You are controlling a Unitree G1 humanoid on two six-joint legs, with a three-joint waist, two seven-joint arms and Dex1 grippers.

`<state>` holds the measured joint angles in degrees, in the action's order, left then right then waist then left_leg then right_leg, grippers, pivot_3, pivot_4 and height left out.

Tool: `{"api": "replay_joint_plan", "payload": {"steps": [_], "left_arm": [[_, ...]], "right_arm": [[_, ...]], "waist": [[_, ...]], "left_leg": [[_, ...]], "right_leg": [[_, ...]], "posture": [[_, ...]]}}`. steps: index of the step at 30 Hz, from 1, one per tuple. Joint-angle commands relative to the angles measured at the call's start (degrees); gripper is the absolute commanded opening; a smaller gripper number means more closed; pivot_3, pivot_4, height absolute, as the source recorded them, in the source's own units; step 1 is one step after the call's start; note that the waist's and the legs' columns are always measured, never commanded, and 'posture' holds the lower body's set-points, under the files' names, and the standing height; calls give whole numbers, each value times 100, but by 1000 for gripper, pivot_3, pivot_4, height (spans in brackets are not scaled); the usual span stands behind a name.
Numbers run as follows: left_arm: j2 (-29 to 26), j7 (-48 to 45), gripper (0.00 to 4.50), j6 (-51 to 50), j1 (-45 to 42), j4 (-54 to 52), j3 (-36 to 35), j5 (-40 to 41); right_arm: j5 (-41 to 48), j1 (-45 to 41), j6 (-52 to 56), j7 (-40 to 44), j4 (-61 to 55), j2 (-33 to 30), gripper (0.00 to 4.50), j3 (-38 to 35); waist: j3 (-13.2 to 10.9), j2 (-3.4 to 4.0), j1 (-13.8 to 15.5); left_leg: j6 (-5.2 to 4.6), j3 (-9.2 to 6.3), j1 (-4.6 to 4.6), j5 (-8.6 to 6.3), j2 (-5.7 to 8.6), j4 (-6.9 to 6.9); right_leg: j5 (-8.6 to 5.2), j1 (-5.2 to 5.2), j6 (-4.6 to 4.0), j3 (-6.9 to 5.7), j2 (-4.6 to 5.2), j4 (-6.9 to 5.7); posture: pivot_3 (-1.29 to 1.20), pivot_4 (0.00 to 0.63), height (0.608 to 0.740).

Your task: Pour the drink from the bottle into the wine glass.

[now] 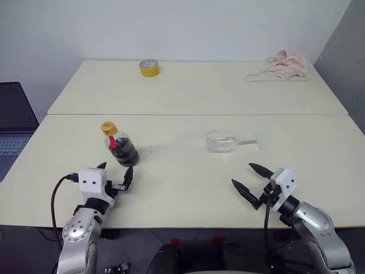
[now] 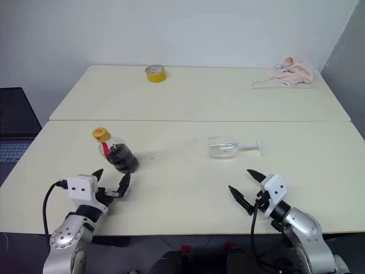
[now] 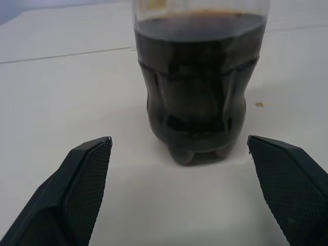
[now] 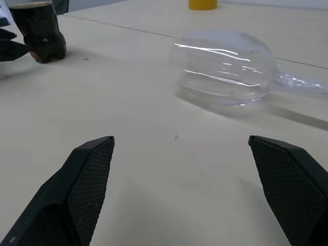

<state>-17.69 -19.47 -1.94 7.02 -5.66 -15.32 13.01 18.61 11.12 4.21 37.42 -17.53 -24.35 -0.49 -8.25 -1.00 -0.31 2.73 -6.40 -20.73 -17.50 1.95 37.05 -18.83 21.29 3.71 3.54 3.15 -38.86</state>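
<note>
Nearest to me, my left pincer [image 1: 116, 177] hovers low over the pale desk [image 1: 182, 188] with its two black fingers spread wide and nothing between them. My right pincer [image 1: 251, 181] sits at the near right, also spread wide and empty, angled inward toward the middle of the desk.

Just beyond the left pincer stands the bottle [image 1: 118, 146], upright, yellow cap on, its round body filled with the dark drink [image 3: 197, 87]. From the left wrist, the bottle lines up between the fingers but is not yet touched.

Farther out, ahead of the right pincer, the wine glass [image 1: 223, 141] lies on its side, its bowl toward the bottle and its stem and foot pointing to the right.

My worries: the glass is round and lying down, so a nudge from one finger could roll it away or off toward the edge. Nothing can be poured until it stands upright and the cap comes off. The squat bottle could tip if the left fingers strike it off-centre.

At the far end sit a yellow tape roll [image 1: 149, 68] and a pink cloth [image 1: 285, 64], well apart from everything.
</note>
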Motion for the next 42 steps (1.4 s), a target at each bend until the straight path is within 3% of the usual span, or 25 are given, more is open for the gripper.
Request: {"api": "replay_joint_plan", "payload": {"steps": [1, 17, 29, 42], "left_arm": [[-20, 39, 4487, 83, -268, 191, 32, -37], [-26, -409, 4487, 163, -1141, 800, 365, 29], [-2, -67, 4487, 136, -1371, 708, 229, -36], [-144, -571, 4487, 107, -1506, 897, 420, 111]], "right_arm": [[-45, -38, -220, 92, 59, -34, 4500, -56], [-43, -98, -603, 324, 370, 32, 4500, -8], [118, -399, -102, 355, -48, -23, 4500, 12], [584, -810, 943, 387, -786, -202, 4500, 81]], "waist": [[0, -1, 0], [-8, -13, 0], [-11, -18, 6], [-12, -21, 9]], "left_leg": [[0, 0, 0, 0, 1, 0], [5, -1, -1, 3, 3, 3], [5, -4, -2, 3, 4, 5], [6, -5, -4, 3, 7, 7]], "right_leg": [[0, 0, 0, 0, 0, 0], [1, 2, -1, -1, 2, -3], [1, 3, -1, -1, 2, -5], [1, 5, -2, -3, 4, -7]], "posture": [[0, 150, 740], [0, 150, 740], [0, 150, 740], [0, 150, 740]]}}
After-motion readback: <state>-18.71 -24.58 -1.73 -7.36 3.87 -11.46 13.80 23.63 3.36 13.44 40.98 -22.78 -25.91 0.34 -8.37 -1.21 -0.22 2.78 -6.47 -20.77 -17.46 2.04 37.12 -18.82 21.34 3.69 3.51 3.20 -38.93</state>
